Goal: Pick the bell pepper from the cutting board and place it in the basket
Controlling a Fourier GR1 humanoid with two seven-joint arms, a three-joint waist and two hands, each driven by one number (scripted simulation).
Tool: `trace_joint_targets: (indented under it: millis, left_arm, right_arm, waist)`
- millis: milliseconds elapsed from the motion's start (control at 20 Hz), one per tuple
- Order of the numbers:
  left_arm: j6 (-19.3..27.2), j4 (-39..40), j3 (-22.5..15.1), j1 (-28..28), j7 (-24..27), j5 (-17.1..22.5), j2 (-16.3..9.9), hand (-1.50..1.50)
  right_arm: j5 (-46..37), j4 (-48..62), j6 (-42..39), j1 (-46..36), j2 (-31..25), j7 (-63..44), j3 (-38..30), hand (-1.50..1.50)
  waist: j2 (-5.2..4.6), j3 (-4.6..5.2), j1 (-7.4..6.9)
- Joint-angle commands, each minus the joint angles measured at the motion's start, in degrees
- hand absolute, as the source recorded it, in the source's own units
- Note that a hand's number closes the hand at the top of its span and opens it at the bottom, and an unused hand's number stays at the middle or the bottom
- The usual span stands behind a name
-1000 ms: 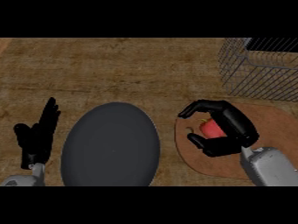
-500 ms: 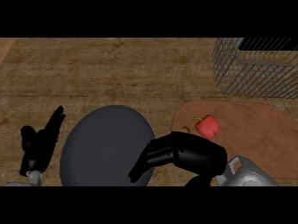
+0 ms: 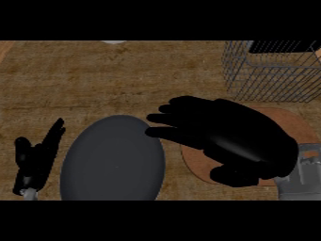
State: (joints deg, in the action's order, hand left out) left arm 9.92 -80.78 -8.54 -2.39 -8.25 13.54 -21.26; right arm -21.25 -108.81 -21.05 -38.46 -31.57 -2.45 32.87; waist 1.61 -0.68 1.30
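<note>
wooden tabletop [image 3: 107, 80]: right hand [image 3: 225, 136], grip unreadable, hides most of the cutting board [image 3: 197, 164]; bell pepper unseen, wire basket [image 3: 274, 75] holds nothing visible; left hand [image 3: 37, 157] rests open; placing pending.

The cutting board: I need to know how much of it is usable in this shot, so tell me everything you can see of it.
The cutting board looks like a rounded reddish-brown wooden slab lying flat on the counter, right of the dark grey plate and below the wire basket. The right hand covers most of it, so only its edges show; no pepper is visible.
</note>
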Motion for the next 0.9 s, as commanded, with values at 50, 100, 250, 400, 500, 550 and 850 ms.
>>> trace_joint_targets:
  millis: [50, 100, 250, 400, 500, 550, 850]
  left_arm:
    - [-1.2, 2.6, -2.7, -5.6, -3.0, 0.4, 1.4, 0.00]
    - [-0.4, 2.1, -2.0, -4.1, -3.8, 0.2, 1.3, 0.00]
    - [-1.3, 3.1, -0.6, -3.5, -4.9, 1.1, 0.3, 0.00]
    - [-0.8, 2.0, -1.6, -3.7, -4.0, 0.1, 1.2, 0.00]
    - [-0.8, 2.8, -0.9, -3.8, -4.3, 0.2, 0.9, 0.00]
    - [-2.2, 1.9, -1.0, -4.1, -4.4, 0.8, 0.4, 0.00]
    - [-0.8, 0.0, -1.7, -5.8, -5.0, -0.1, 2.1, 0.00]
  right_arm:
    - [2.9, -5.1, -11.6, -9.7, -8.3, -6.8, -6.9, -1.50]
    - [4.3, -5.5, -14.3, -11.7, -8.0, -9.1, -6.9, -1.50]
    - [9.3, -5.1, -22.9, -15.8, -12.3, -10.3, -8.9, -1.50]
    - [12.5, -2.3, -31.1, -18.9, -15.2, -13.1, -8.0, -1.50]
    - [15.3, -2.3, -36.1, -22.0, -18.0, -13.3, -9.4, -1.50]
    - [16.3, 0.8, -36.9, -23.4, -17.4, -13.9, -10.7, -1.50]
    - [20.2, 0.0, -42.7, -24.3, -21.8, -13.2, -12.7, -1.50]
  waist:
    - [-0.64, 0.95, -0.11]
    - [-0.77, 0.93, -0.31]
    - [-0.92, 1.01, -0.13]
    - [-1.03, 1.04, -0.55]
    - [-1.02, 1.04, -0.30]
    - [-1.23, 0.97, -1.11]
    - [-1.30, 0.78, -1.01]
